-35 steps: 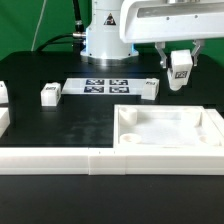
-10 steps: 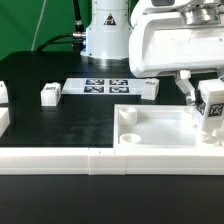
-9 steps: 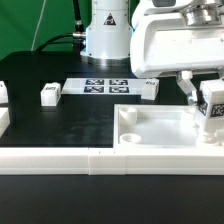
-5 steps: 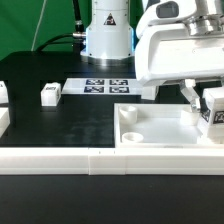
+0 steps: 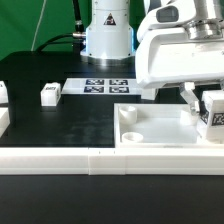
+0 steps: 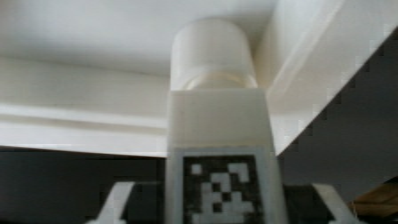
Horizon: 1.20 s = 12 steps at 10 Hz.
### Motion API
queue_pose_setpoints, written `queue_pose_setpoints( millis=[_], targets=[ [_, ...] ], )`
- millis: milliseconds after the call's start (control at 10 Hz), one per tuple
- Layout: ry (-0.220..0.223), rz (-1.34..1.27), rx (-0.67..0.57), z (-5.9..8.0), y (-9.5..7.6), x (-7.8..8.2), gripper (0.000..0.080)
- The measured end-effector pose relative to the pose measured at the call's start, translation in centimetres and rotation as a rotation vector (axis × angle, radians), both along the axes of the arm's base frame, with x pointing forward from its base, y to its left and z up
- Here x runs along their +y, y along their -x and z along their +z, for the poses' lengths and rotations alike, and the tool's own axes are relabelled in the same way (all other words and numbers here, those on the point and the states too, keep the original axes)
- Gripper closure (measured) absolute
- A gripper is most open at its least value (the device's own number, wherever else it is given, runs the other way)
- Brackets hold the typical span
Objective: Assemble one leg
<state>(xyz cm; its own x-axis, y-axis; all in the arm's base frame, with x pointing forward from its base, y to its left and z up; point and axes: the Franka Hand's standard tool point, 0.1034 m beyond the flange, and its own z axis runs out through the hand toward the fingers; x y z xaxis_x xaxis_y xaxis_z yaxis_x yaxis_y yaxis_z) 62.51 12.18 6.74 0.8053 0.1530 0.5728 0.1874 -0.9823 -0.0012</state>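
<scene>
**Leg clamped in the gripper, standing over the tray's right end**

The leg is one of four small white blocks in the exterior view. It is the only one off the table. The second stands alone on the black table. The third is cut by the exterior view's left edge. The fourth sits just beside the marker board and is half hidden behind the robot's hand. There is one large white tray, and two round corner holes show at its end toward the exterior view's left. One long white rail runs along the front.

The gripper is closed on the held leg, with a finger showing against its side.

The leg's long axis is close to upright, leaning slightly, and its marker tag faces the exterior camera. It hangs at the tray's end toward the exterior view's right. In the wrist view the leg runs straight away from the camera, tag nearest and the square end farthest, at the tray's round corner socket. Whether the leg touches the tray cannot be told.
</scene>
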Motion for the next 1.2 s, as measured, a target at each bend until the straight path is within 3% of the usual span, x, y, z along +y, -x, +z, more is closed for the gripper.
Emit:
queue_pose_setpoints(
  millis=[100,200,300,400,800,1200],
  targets=[
    [0.001,0.001,0.009,-0.2,0.1,0.0,0.0508],
    [0.001,0.001,0.009,-0.2,0.1,0.0,0.034],
    [0.001,0.001,0.01,-0.2,0.1,0.0,0.034],
    [0.001,0.001,0.01,-0.2,0.1,0.0,0.019],
    [-0.002,-0.002,0.017,-0.1,0.2,0.1,0.0152],
    [-0.019,-0.008,0.033,2.9,-0.5,1.0,0.0151]
  ],
)
